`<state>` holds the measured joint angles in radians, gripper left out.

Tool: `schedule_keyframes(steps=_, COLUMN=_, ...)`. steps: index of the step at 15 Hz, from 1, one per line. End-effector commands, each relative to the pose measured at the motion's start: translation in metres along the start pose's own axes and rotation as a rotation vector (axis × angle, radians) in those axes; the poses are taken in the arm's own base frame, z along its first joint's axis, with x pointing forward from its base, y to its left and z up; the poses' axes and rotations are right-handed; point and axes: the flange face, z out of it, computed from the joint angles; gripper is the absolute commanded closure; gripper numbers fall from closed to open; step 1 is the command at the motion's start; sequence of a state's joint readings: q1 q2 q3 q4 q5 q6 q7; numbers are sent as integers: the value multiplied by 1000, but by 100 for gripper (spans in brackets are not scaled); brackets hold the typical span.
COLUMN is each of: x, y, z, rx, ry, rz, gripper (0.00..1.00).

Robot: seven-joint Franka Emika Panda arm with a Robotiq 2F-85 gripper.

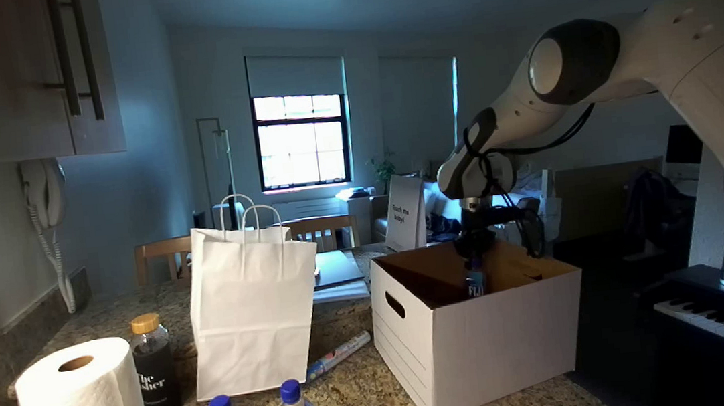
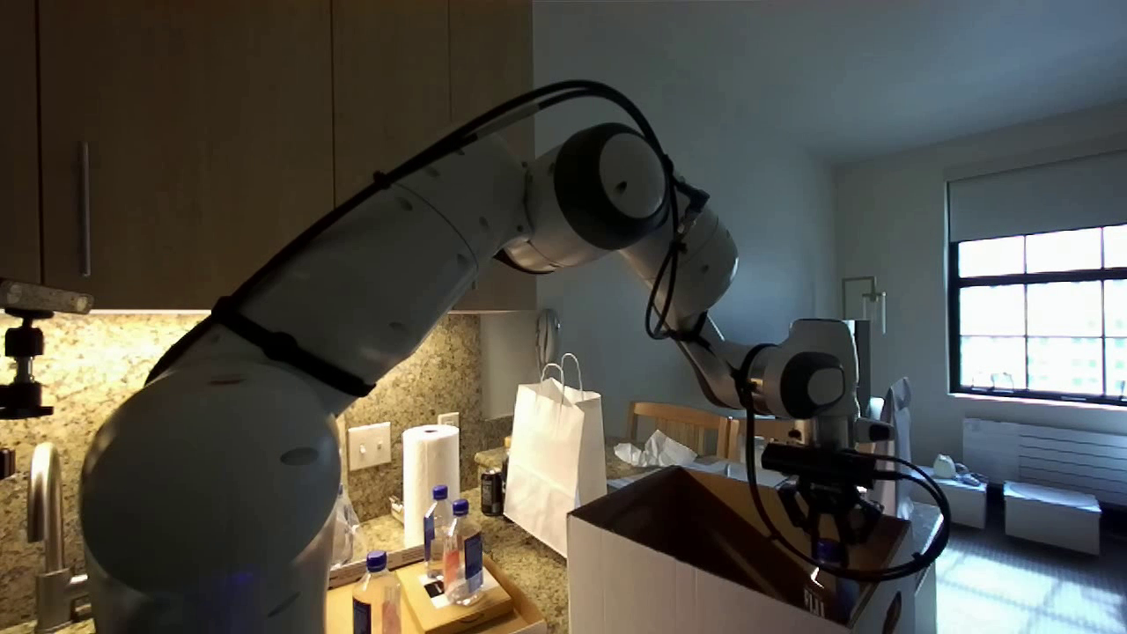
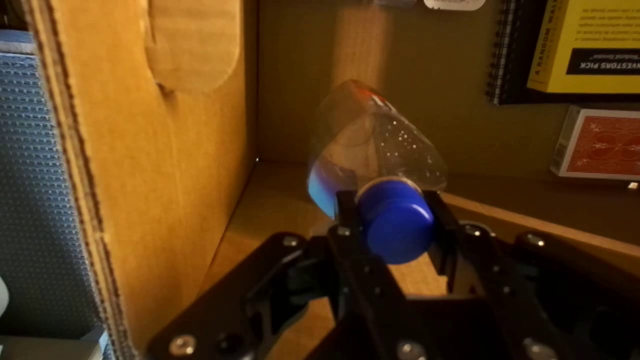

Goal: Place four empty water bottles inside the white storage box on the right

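Water bottle (image 3: 377, 142), cap (image 3: 398, 235) gripped in gripper (image 3: 391, 212), inside white storage box (image 1: 505, 346)

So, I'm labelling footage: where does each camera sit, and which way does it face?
An exterior view: apparently over the counter, facing the window; arm at right.
An exterior view: near the arm, which looms large, facing the paper bag.
Wrist view: on the arm's end, looking down into the white storage box; gripper closed on a water bottle.
Both exterior views share white storage box, paper bag, window.

Glossy plastic bottle (image 3: 375, 145); smooth cardboard storage box (image 1: 501, 346); matt paper bag (image 1: 253, 318).
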<state>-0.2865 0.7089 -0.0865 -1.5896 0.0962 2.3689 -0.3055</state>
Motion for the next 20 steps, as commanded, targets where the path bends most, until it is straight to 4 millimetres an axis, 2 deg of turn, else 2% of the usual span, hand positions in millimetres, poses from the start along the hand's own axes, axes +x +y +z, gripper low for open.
schedule_keyframes(steps=1, x=-2, y=3, z=3, rx=14, ry=9, rz=34, gripper=70)
schedule_keyframes(steps=2, x=-2, y=3, z=3, rx=14, ry=7, rz=35, gripper=49)
schedule_keyframes(steps=3, x=-2, y=3, z=3, rx=14, ry=6, rz=35, gripper=39)
schedule_keyframes(steps=5, x=-2, y=3, z=3, rx=14, ry=5, rz=35, gripper=28)
schedule_keyframes(steps=9, x=-2, y=3, z=4, rx=14, ry=5, rz=34, gripper=24)
schedule_keyframes(steps=11, x=-2, y=4, z=4, rx=14, ry=5, rz=34, gripper=31)
schedule_keyframes(steps=13, x=-2, y=4, z=4, rx=15, ry=5, rz=34, gripper=30)
schedule_keyframes(steps=15, x=-2, y=4, z=4, rx=17, ry=2, rz=33, gripper=8)
schedule_keyframes(steps=17, x=-5, y=2, z=2, rx=23, ry=-6, rz=25, gripper=0)
schedule_keyframes(steps=20, x=-12, y=0, z=-19, rx=31, ry=8, rz=-1, gripper=0)
